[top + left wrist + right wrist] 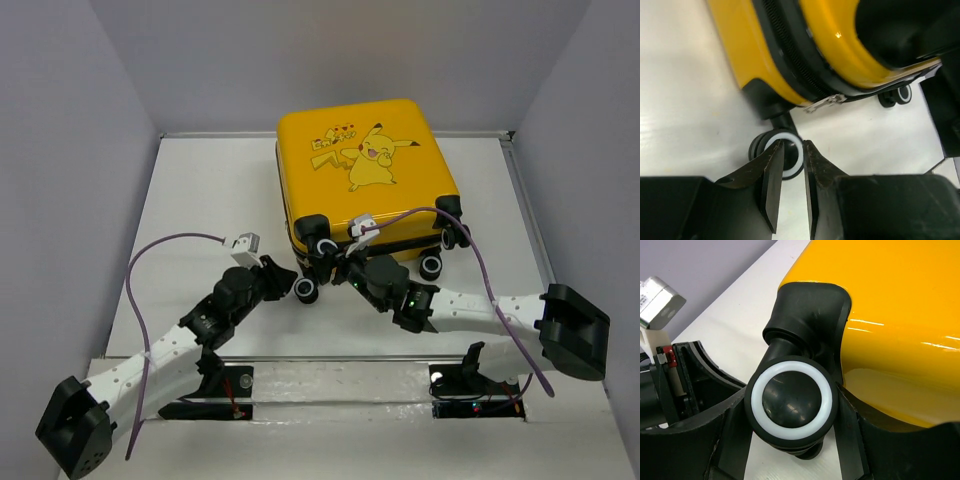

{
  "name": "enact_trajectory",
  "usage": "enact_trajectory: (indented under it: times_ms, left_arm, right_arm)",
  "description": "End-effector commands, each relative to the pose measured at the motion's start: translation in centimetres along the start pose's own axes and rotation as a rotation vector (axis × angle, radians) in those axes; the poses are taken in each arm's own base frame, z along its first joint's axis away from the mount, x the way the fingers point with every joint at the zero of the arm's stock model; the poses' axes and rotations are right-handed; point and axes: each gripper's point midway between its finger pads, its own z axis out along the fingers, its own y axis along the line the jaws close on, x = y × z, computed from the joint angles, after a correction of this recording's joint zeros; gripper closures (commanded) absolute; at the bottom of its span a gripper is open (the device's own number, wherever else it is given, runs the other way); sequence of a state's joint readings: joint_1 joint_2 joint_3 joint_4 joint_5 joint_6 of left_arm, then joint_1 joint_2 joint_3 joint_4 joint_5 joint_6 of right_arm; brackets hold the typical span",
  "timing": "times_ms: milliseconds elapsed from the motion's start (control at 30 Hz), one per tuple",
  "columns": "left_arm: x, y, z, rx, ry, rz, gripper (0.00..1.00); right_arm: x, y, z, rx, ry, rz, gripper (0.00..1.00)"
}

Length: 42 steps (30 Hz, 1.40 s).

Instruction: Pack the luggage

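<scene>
packing is looking nearly done: suitcase [365, 165] closed, maybe only standing it up remaining. left gripper [793, 146] is reaching low at the near-left wheel [791, 162], fingers almost together, can't tell if it's gripping. right gripper [792, 412] is pinching the neighbouring wheel [790, 397]. suitcase is lying flat toward the table's [200, 190] far side, picture up.

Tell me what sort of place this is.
Probably a robot lab test cell: plain grey walls box in a white table, the left arm and right arm are bolted at its near edge, and a yellow suitcase lies on it.
</scene>
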<state>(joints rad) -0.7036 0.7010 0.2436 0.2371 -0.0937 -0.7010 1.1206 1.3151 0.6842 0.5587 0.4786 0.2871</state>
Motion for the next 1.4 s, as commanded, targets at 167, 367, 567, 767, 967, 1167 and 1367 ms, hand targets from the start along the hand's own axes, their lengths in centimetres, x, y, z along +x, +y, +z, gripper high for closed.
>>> enact_trajectory:
  times_ms: [167, 367, 567, 767, 967, 1167, 1367]
  left_arm:
    - [-4.8, -4.3, 1.8, 0.153, -0.22, 0.153, 0.46]
    - [-4.2, -4.8, 3.0, 0.176, -0.185, 0.187, 0.46]
    - [-4.0, -5.8, 3.4, 0.226, -0.174, 0.209, 0.47]
    - [-4.1, -6.1, 3.8, 0.232, -0.181, 0.214, 0.59]
    - [-3.9, -6.1, 4.2, 0.234, -0.173, 0.225, 0.75]
    - [-4.1, -6.3, 4.4, 0.234, -0.18, 0.224, 0.8]
    - [-4.0, -4.9, 4.3, 0.18, -0.188, 0.238, 0.38]
  right_arm:
    - [-5.7, 0.6, 0.8, 0.013, -0.149, 0.064, 0.93]
    - [-5.5, 0.8, 1.0, 0.007, -0.141, 0.065, 0.93]
    - [-5.2, 1.2, 1.1, -0.01, -0.132, 0.073, 0.93]
    - [-4.9, 1.4, 1.2, -0.02, -0.127, 0.078, 0.93]
    - [-4.9, 1.5, 1.1, -0.031, -0.128, 0.083, 0.93]
    - [-4.7, 1.6, 1.1, -0.035, -0.125, 0.086, 0.93]
    - [-4.9, 1.8, 1.0, -0.045, -0.128, 0.09, 0.93]
